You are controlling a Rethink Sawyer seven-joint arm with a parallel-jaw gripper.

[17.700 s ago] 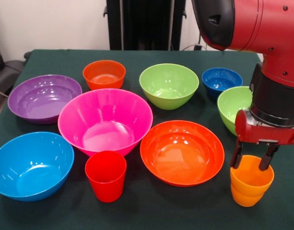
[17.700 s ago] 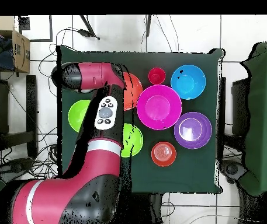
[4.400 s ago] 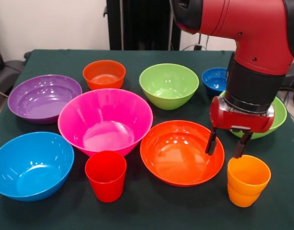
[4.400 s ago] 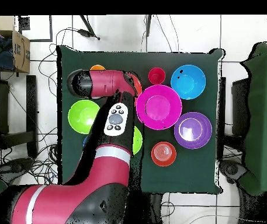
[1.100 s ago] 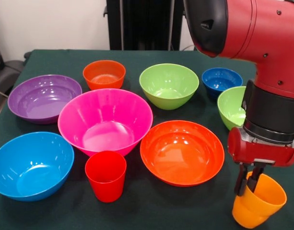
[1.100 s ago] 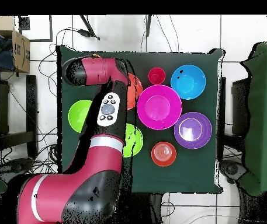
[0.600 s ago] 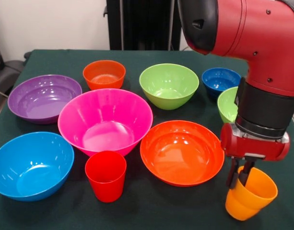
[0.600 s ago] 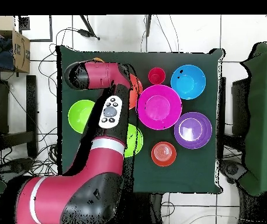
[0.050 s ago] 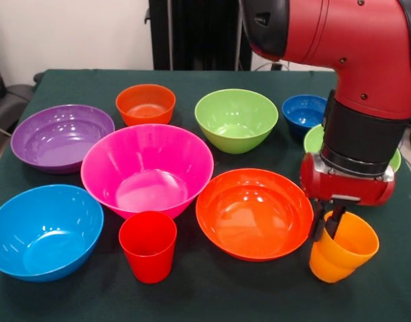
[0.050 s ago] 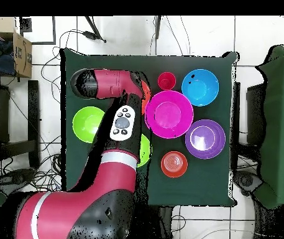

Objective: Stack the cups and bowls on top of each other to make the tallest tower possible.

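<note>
My gripper (image 9: 327,225) is shut on the near-left rim of the orange cup (image 9: 339,251), one finger inside and one outside. The cup hangs tilted beside the right edge of the large orange-red bowl (image 9: 254,213). The red cup (image 9: 148,247) stands upright in front of the pink bowl (image 9: 147,168). Around them sit the light blue bowl (image 9: 43,230), purple bowl (image 9: 61,136), small orange-red bowl (image 9: 145,104), a lime green bowl (image 9: 236,119) and the small blue bowl (image 9: 303,111). A second green bowl (image 9: 314,141) is mostly hidden behind the arm. In the overhead view the arm hides the orange cup.
Every bowl sits separately on the dark green tablecloth (image 9: 78,84). From above, the red cup (image 10: 166,81), light blue bowl (image 10: 200,87), pink bowl (image 10: 168,114) and purple bowl (image 10: 205,138) lie right of the arm, a green bowl (image 10: 87,122) left of it.
Over the last second my gripper has carried the orange cup toward the back of the table and a little to the left. Earlier it stood open above the cup, then shut on the rim.
</note>
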